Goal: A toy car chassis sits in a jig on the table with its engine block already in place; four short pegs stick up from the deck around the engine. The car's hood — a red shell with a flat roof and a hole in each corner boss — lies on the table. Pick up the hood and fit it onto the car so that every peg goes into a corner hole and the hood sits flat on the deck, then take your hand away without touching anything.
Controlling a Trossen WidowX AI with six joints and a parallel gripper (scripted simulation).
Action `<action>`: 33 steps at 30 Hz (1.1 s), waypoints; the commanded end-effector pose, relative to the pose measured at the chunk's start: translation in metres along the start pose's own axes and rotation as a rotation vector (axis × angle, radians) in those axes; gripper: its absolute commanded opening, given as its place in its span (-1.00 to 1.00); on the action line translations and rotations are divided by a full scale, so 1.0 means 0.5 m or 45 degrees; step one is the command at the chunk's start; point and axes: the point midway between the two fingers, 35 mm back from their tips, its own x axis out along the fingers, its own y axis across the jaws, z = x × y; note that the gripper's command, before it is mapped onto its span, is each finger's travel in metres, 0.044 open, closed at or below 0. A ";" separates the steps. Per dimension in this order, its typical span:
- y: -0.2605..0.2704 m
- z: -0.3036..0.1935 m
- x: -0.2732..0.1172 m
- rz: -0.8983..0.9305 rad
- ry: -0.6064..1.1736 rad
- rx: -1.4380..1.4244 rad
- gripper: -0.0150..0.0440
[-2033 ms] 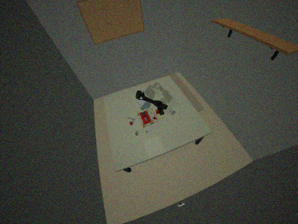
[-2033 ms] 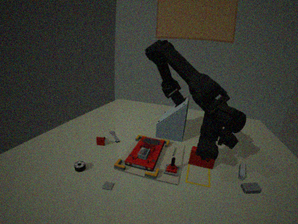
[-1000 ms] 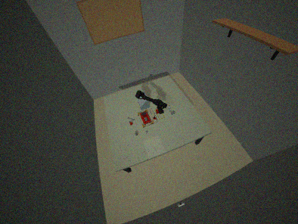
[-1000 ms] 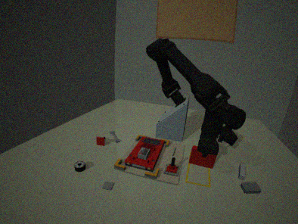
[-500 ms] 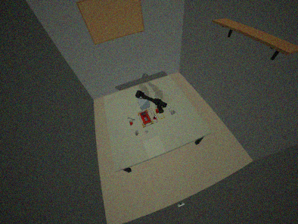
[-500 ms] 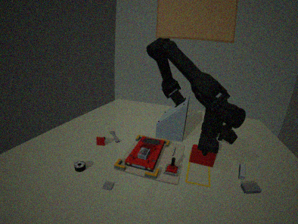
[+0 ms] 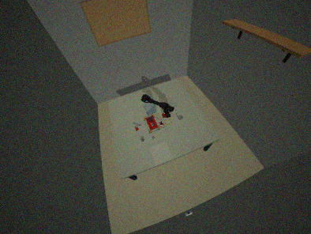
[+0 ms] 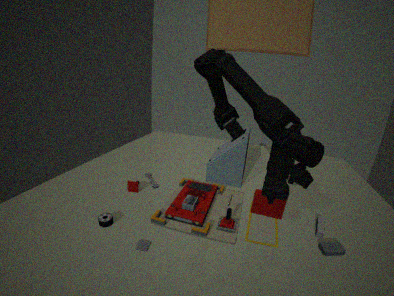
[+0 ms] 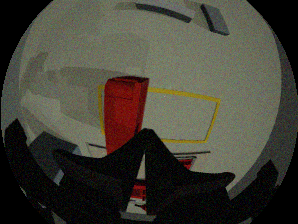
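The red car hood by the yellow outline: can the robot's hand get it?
Probably yes: the black gripper is right beside the red hood shell, with nothing seen between. But its fingers are shut, so they'd likely need opening first.

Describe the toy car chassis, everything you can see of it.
The chassis is a low, roughly rectangular red body, plastic-like in look. A grey engine block sits around mid-deck, and a dark panel covers one end. It lies flat and level on the jig, with yellow corner pieces around its corners. The hood is not on it, and the tool is away from it. The pegs are too small to make out clearly.
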 end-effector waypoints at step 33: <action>0.054 -0.005 0.004 0.010 0.003 -0.003 -0.49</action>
